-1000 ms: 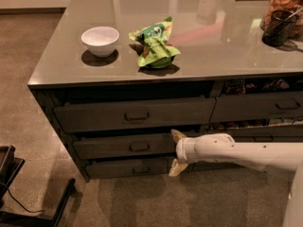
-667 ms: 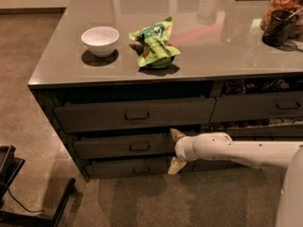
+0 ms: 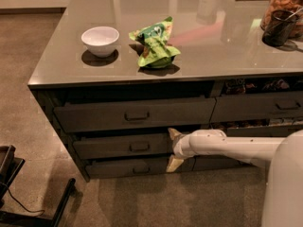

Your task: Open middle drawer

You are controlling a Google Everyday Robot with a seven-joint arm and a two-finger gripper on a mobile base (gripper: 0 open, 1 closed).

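Observation:
The middle drawer [image 3: 109,146] is the medium-height dark front in the left stack, between a taller drawer [image 3: 94,115] above and a slimmer one [image 3: 118,167] below. Its small loop handle [image 3: 139,146] sits at the centre. My gripper [image 3: 173,149] is in front of the drawer's right end, a short way right of the handle. It is open, with nothing between its fingers. One tan fingertip [image 3: 174,134] lies by the drawer's top edge and the other [image 3: 172,164] reaches down over the slimmer drawer. My white arm [image 3: 227,148] comes in from the right.
On the grey counter [image 3: 61,65] stand a white bowl [image 3: 100,40], a crumpled green bag [image 3: 155,48], and a dark cup [image 3: 278,28] with a jar at the far right. More drawers [image 3: 258,107] fill the right stack. A black stand [image 3: 28,207] sits on the floor at lower left.
My gripper has crept a touch to the left along the drawer front. Nothing else has moved.

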